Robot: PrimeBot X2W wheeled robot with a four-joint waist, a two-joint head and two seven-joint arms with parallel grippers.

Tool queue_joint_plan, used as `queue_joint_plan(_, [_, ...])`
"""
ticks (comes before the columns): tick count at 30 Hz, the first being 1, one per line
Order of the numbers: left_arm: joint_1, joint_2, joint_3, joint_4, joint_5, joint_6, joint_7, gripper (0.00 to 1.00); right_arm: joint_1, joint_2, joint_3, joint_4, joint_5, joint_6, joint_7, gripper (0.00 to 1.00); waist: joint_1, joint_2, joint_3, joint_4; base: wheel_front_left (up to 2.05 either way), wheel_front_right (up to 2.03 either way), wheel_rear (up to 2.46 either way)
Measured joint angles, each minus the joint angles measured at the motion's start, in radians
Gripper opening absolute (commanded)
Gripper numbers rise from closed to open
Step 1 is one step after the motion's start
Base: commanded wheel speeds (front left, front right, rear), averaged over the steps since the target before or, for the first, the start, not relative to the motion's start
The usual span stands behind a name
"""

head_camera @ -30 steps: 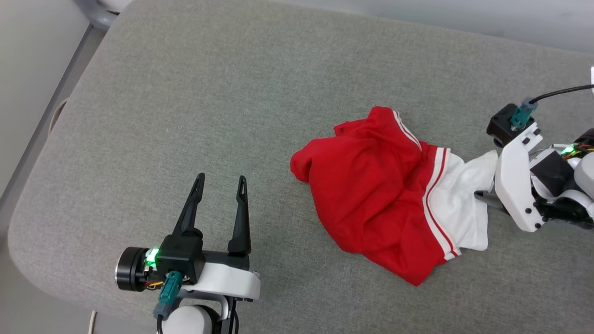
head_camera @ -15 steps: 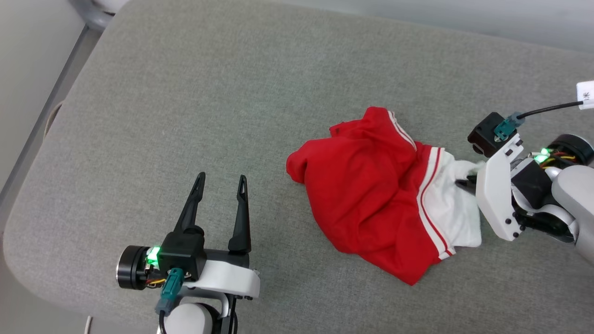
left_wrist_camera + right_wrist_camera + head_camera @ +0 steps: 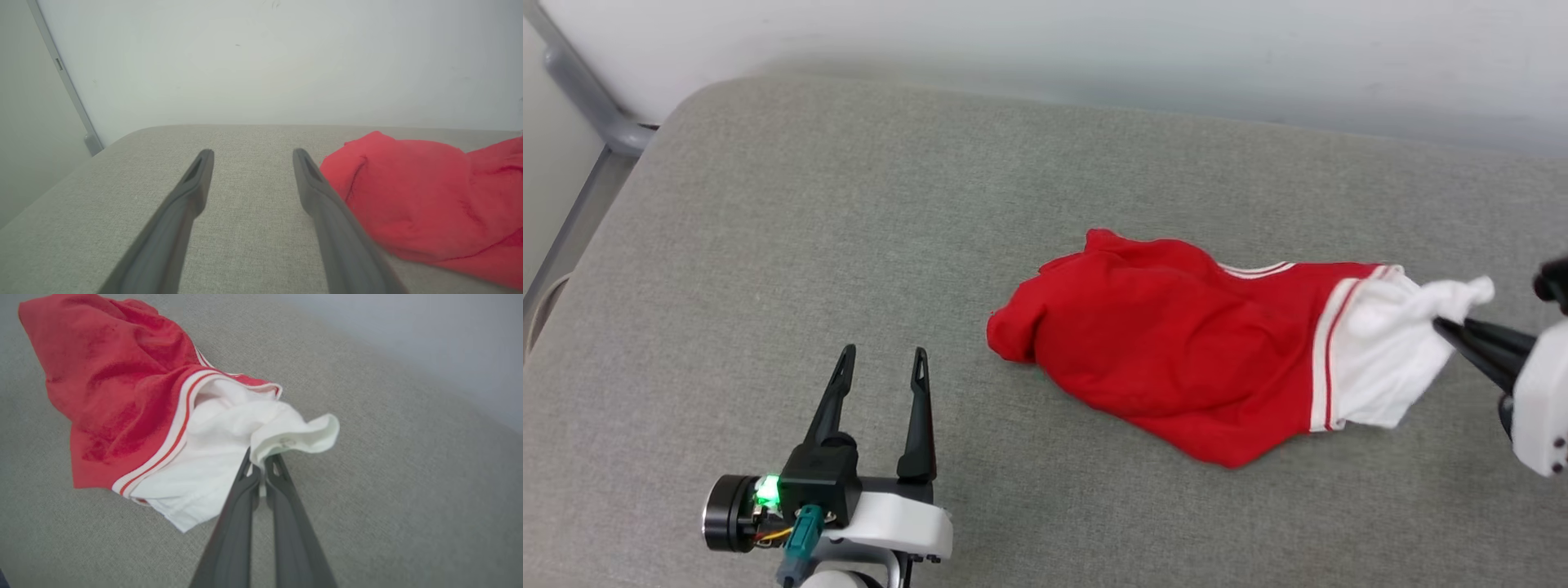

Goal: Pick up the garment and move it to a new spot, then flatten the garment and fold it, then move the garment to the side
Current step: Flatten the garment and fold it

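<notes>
The garment (image 3: 1176,359) is a crumpled red T-shirt with a white sleeve and striped trim, lying on the grey cushion right of centre. My right gripper (image 3: 1444,327) is shut on the tip of the white sleeve (image 3: 282,437) and holds that end slightly raised and stretched to the right. In the right wrist view the right gripper (image 3: 262,461) has its two fingers pinched together on the cloth. My left gripper (image 3: 882,363) stands open at the lower left, apart from the shirt. In the left wrist view the left gripper (image 3: 251,157) has the garment (image 3: 412,196) just right of its right finger.
The grey padded surface (image 3: 809,245) ends in a rounded corner at the far left, with a grey pipe (image 3: 588,98) beyond it. A pale wall (image 3: 1094,49) runs along the far edge. Bare cushion spreads left of and in front of the shirt.
My right gripper has closed on the white sleeve and pulled it right, stretching the shirt out. The head camera has tilted up, shifting the whole picture. The left gripper has stayed open.
</notes>
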Motion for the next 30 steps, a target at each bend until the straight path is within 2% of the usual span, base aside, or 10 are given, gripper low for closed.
queue_joint_plan(7, [0.017, 0.000, 0.018, 0.000, 0.005, -0.009, 0.000, 1.00, 0.274, -0.010, -0.217, 0.048, 0.019, 0.000, -0.039, 0.00, 0.0000, 0.0000, -0.019, -0.036, 0.00, 0.00, 0.00])
queue_joint_plan(16, [0.027, 0.000, 0.020, 0.007, 0.010, -0.017, 0.000, 1.00, 0.556, 0.064, -0.416, 0.168, 0.022, 0.000, -0.008, 0.00, 0.0000, 0.0000, -0.032, -0.055, 0.00, 0.00, 0.00])
queue_joint_plan(23, [0.027, 0.000, 0.024, 0.011, 0.010, -0.019, 0.000, 1.00, 0.650, 0.135, -0.520, 0.192, -0.040, 0.000, 0.007, 0.00, -0.0001, 0.0000, -0.036, -0.057, 0.00, 0.00, 0.00])
queue_joint_plan(24, [0.028, 0.000, 0.025, 0.011, 0.010, -0.019, 0.000, 1.00, 0.655, 0.149, -0.539, 0.185, -0.055, 0.000, -0.004, 0.24, 0.0000, 0.0000, -0.038, -0.059, 0.00, 0.00, 0.00])
queue_joint_plan(25, [0.030, 0.000, 0.026, 0.012, 0.012, -0.019, 0.000, 1.00, 0.655, 0.161, -0.557, 0.179, -0.078, 0.000, -0.021, 1.00, -0.0001, 0.0000, -0.040, -0.061, 0.00, 0.00, 0.00])
queue_joint_plan(30, [0.036, 0.000, 0.032, 0.017, 0.020, -0.027, 0.000, 1.00, 0.653, 0.215, -0.691, 0.104, -0.239, 0.000, -0.122, 1.00, 0.0000, 0.0000, -0.061, -0.069, 0.00, 0.00, 0.00])
